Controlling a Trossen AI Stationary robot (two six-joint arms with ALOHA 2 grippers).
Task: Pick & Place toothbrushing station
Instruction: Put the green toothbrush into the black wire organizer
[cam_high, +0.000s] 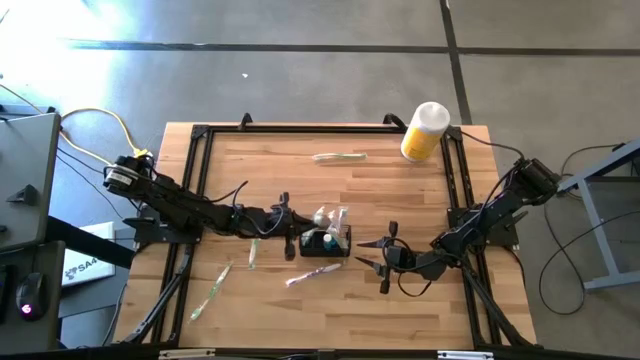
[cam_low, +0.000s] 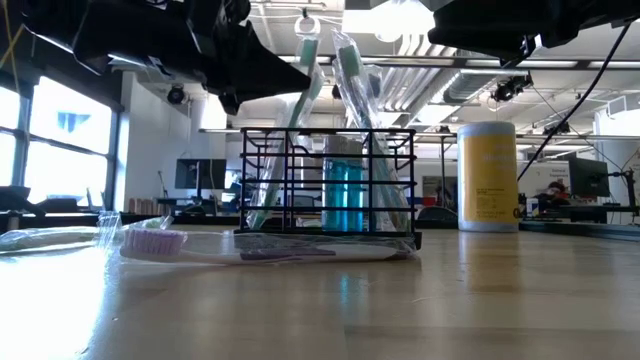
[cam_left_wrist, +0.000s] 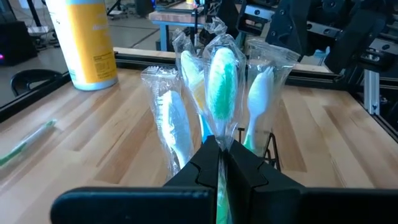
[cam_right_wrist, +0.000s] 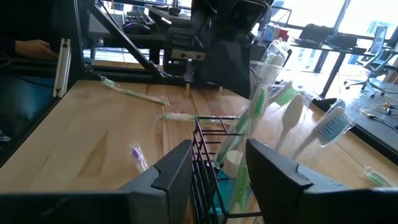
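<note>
A: Station (cam_high: 327, 243) sits mid-counter (cam_high: 400, 200), black wire mesh, low-walled. Step?

B: Loading, I judge. Left hand (cam_left_wrist: 219, 163) pinches a crinkly clear-wrapped green toothbrush (cam_left_wrist: 221, 78) above it.

A: Right hand (cam_right_wrist: 214, 163)?

B: Spread open, off to the right of the station. Next, probably: lower the brush straight, then release.

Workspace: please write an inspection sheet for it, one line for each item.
Surface: wooden table inside a black frame.
Job's things: black wire organiser mid-table, upright, with wrapped toothbrushes and a blue tube inside.
Clutter: yellow bottle at the far right corner; loose toothbrushes, one far side, others near side.
Grippers: left gripper shut on a green toothbrush at the organiser; right gripper open, just right of the organiser.
Cables: yellow cable beside the left arm.
Surroundings: desks, monitors, chairs.
</note>
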